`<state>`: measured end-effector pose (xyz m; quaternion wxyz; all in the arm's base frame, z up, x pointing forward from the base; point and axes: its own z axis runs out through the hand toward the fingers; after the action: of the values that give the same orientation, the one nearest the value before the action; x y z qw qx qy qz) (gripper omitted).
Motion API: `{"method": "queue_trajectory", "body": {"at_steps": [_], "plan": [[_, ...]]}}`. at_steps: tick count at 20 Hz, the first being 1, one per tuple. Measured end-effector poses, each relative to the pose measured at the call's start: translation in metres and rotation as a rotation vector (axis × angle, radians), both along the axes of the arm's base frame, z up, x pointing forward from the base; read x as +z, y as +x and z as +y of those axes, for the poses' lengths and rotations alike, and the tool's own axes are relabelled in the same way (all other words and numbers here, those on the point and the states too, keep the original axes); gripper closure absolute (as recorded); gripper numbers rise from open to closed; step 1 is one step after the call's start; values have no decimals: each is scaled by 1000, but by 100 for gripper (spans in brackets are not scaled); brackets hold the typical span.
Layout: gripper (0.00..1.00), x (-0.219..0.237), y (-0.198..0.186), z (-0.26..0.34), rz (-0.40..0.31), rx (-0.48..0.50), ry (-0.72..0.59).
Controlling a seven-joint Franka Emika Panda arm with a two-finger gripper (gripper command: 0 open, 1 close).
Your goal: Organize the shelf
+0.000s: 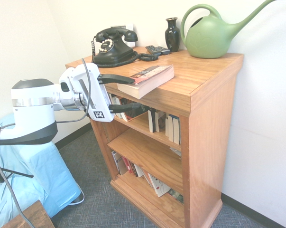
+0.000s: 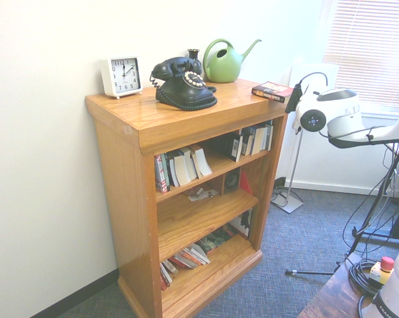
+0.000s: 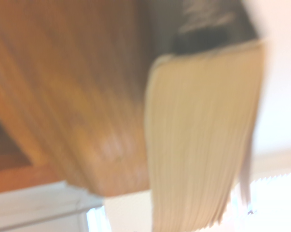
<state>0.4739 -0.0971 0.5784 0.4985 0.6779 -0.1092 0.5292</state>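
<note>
I am holding my hand (image 1: 128, 94) wide open around the shelf's (image 1: 199, 76) near edge, where the stiff, fairly heavy paperback (image 1: 150, 79) overhangs, offering its thick page side for gripping.

Shelf (image 1: 207, 118): orange-brown wood bookcase, upright against white wall, thick overhanging flat top, solid side panels, three tiers. Top tier holds upright and leaning books across its width; middle tier mostly bare, with a few small items near the back; bottom tier has books slumped flat or leaning. Book (image 1: 147, 80), thick paperback with dark reddish cover, lies flat on the top at its front edge, near one front corner, overhanging slightly, pages facing outward. In the wrist view its page block (image 3: 203, 140) shows beside the wood, blurred.
</note>
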Motion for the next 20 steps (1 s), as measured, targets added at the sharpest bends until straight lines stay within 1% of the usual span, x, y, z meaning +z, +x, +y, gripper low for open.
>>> {"method": "queue_trajectory", "body": {"at_steps": [2, 8, 12, 17, 20], "plan": [[0, -4, -3, 2, 1, 31, -23], [0, -11, -6, 1, 76, 217, -44], [0, -9, -10, -5, 108, 332, -57], [0, -17, -9, -2, 125, 421, -84], [0, -18, -3, 4, 123, 443, -89]]}}
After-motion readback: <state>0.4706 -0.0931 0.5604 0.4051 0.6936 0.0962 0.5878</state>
